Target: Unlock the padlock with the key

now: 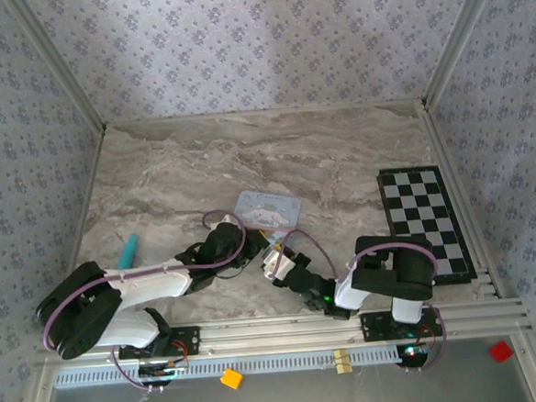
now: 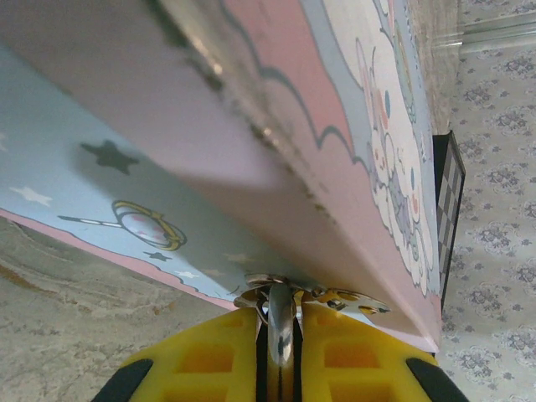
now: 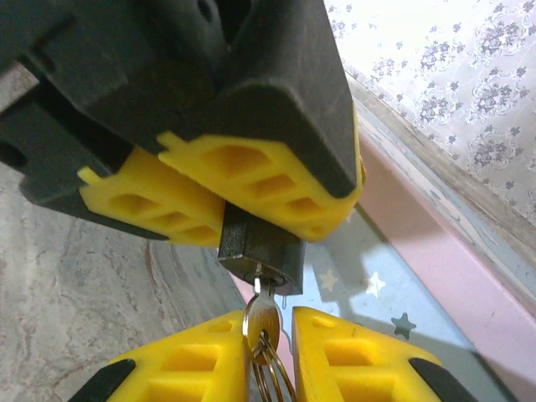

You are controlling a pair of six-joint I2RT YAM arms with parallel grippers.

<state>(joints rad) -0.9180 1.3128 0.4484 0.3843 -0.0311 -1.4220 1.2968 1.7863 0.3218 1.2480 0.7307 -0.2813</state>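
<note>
No lettering, number, brand or label can be read anywhere. The case (image 1: 269, 208) bears printed pictures alone: a cartoon figure, stars, a wand. The padlock (image 3: 260, 251) and the key (image 3: 261, 318) show no legible stamp, nor does the checkered board (image 1: 426, 222)

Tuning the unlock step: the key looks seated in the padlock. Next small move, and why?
Probably roll the right gripper to turn the key: its blade sits in the padlock keyhole, its head lies between the right fingers, and the left gripper clamps the lock body.
</note>
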